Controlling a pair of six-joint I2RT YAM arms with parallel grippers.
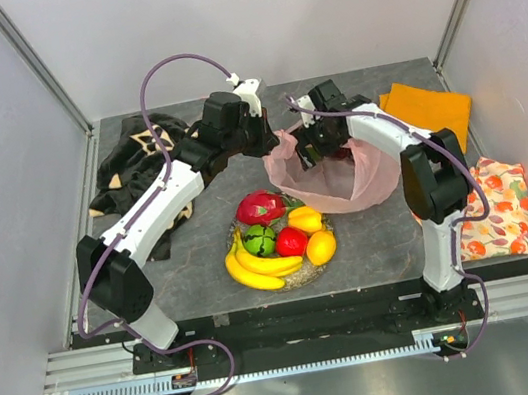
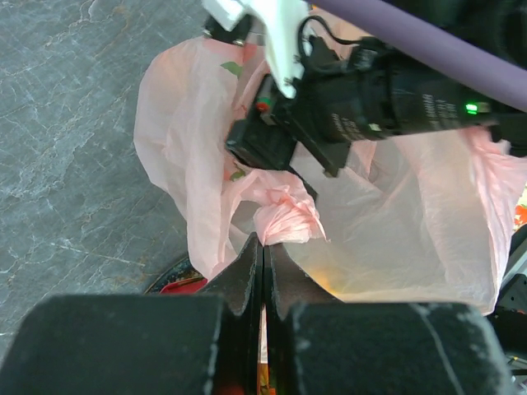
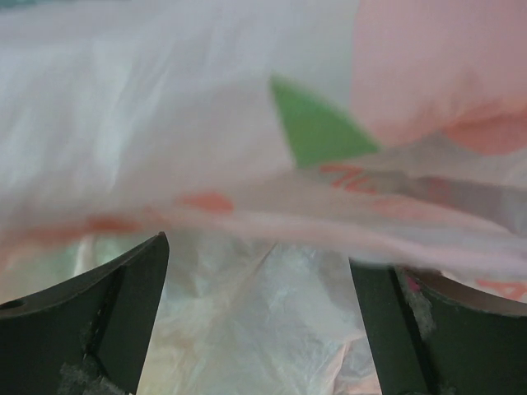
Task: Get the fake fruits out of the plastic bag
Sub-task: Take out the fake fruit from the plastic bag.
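Top external: plastic bag [image 1: 364, 191] mouth upward, long axis left-right

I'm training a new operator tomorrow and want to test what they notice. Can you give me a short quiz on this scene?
1. True or false: the left gripper is pinched shut on the thin translucent pink plastic bag.
2. The right gripper is: A) open, B) shut, C) out of view.
3. Fill in: the yellow plastic banana bunch lies on the round silvery glitter ____.
Key: 1 true; 2 A; 3 plate.
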